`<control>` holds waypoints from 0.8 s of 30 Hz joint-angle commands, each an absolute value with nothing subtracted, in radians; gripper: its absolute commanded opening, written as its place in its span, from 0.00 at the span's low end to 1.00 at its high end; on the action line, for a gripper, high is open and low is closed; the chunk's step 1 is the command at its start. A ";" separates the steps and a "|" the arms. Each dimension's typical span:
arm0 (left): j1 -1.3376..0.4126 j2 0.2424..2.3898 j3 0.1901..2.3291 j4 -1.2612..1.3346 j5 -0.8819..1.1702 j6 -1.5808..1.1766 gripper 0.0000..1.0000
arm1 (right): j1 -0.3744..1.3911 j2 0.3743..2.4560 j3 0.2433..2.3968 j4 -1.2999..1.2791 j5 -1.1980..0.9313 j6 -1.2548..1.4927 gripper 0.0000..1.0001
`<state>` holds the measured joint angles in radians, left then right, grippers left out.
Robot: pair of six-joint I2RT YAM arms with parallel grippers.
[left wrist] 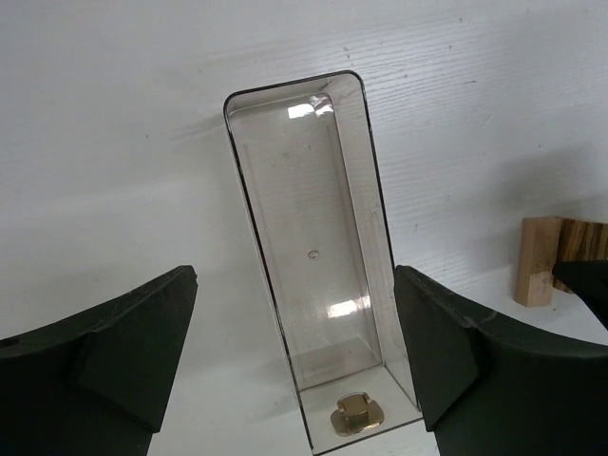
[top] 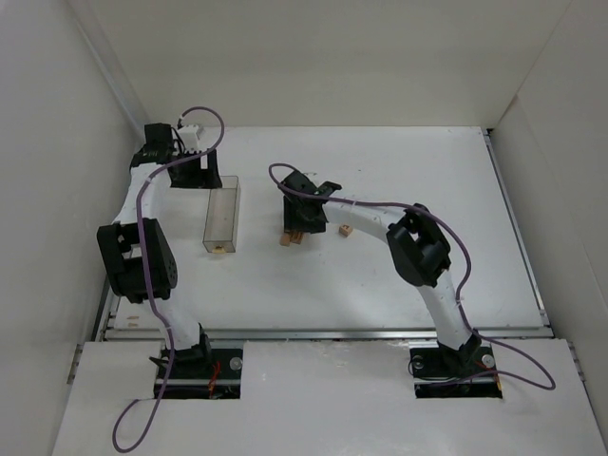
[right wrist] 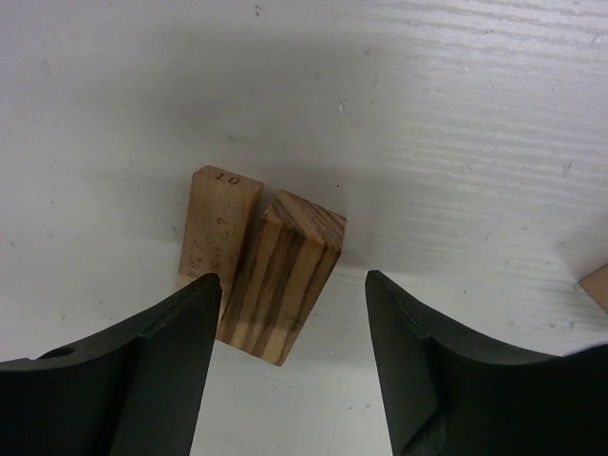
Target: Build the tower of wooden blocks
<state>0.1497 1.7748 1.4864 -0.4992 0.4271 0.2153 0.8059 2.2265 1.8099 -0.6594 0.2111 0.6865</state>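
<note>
White table [top: 399, 171], right hand [right wrist: 293, 277] spread over striped block [right wrist: 281, 294], left hand [left wrist: 294, 273] above box [left wrist: 304, 209]

From above, the right gripper [top: 296, 228] covers most of the blocks [top: 285, 241]; only their near ends show. In its wrist view a finger [right wrist: 142, 380] hides the near end of the pale block [right wrist: 217, 223], and the right edge cuts off a tan block [right wrist: 598, 285]. The small brassy thing [left wrist: 356, 413] in the box [left wrist: 285, 190] is too unclear to name
</note>
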 commanded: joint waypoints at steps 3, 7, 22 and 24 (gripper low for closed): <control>0.124 1.710 1.517 -0.525 0.405 0.255 0.82 | 0.813 2.229 1.859 -0.681 0.244 0.690 0.60; 0.104 1.691 1.517 -0.525 0.405 0.274 0.81 | 0.813 2.220 1.815 -0.632 0.213 0.661 0.35; 0.086 1.644 1.644 -0.714 0.707 0.611 0.79 | 0.703 1.681 1.321 -0.103 -0.159 0.249 0.00; 0.058 1.644 1.702 -0.853 0.817 0.739 0.79 | 0.703 1.587 1.210 -0.006 -0.212 0.131 0.00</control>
